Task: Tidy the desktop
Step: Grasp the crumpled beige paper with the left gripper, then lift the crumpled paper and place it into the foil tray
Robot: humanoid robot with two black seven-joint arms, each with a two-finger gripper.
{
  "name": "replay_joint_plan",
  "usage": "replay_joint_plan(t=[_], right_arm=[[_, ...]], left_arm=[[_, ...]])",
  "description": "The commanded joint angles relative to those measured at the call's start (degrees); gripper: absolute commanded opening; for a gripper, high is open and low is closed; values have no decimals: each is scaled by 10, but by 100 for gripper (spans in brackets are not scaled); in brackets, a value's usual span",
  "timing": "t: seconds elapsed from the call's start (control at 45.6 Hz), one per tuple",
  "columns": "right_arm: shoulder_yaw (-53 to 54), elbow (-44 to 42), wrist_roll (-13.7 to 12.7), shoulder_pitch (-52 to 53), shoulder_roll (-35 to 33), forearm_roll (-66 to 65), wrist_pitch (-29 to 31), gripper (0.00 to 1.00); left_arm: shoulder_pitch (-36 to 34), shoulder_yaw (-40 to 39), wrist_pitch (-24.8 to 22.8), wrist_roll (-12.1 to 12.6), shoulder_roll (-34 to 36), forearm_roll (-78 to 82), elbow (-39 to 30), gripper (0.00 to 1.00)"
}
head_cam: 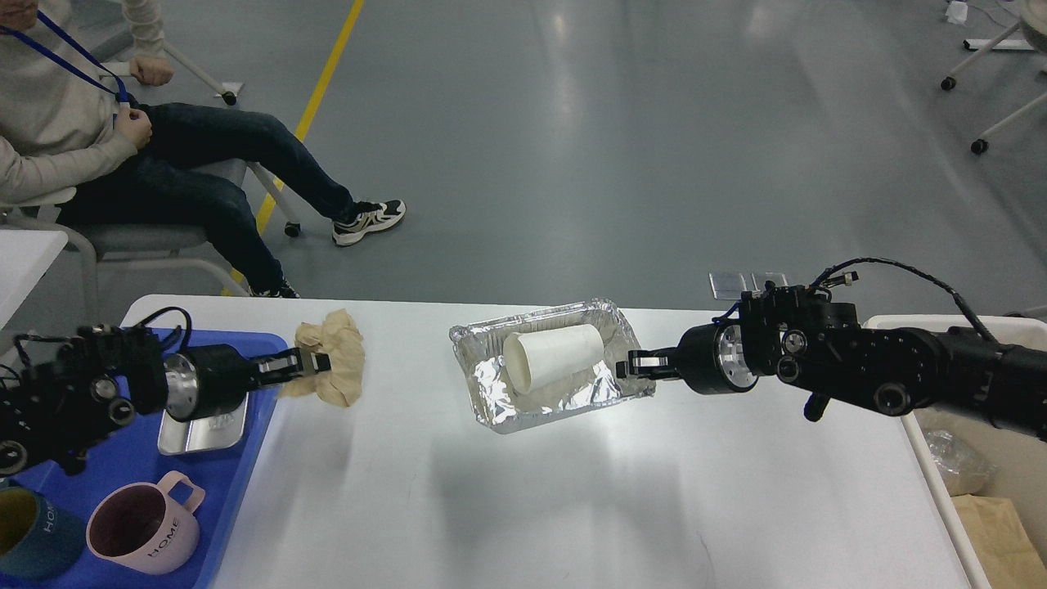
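Observation:
The white desktop fills the lower part of the head view. My left gripper is shut on a crumpled brown paper and holds it above the desktop's left side, near the blue tray. My right gripper is shut on the right rim of a foil container, which is tilted and raised off the desktop. A white paper cup lies on its side inside the container.
A blue tray at the left holds a pink mug, a dark teal mug and a small metal dish. A cream bin with paper waste stands at the right edge. A person sits beyond the far left corner.

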Motion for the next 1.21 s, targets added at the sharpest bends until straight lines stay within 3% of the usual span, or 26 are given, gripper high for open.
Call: replay_joint_plan(t=[0.0, 0.219, 0.416, 0.701, 0.986, 1.184], right_arm=[[0, 0, 0, 0, 1, 0, 0, 0], [-3, -1, 0, 1, 9, 0, 0, 0], [0, -1, 0, 3, 16, 0, 0, 0], [1, -1, 0, 2, 25, 0, 0, 0], [0, -3, 0, 5, 33, 0, 0, 0], [6, -2, 0, 6, 31, 0, 0, 0]], left_arm=[[-30, 0, -42, -3, 84, 3, -55, 0], [-97, -3, -101, 0, 226, 5, -212, 0], [-197, -6, -174, -5, 228, 5, -237, 0], [-300, -1, -210, 2, 85, 3, -222, 0], [-300, 32, -213, 4, -92, 10, -153, 1], [-284, 40, -204, 5, -149, 35, -118, 2]])
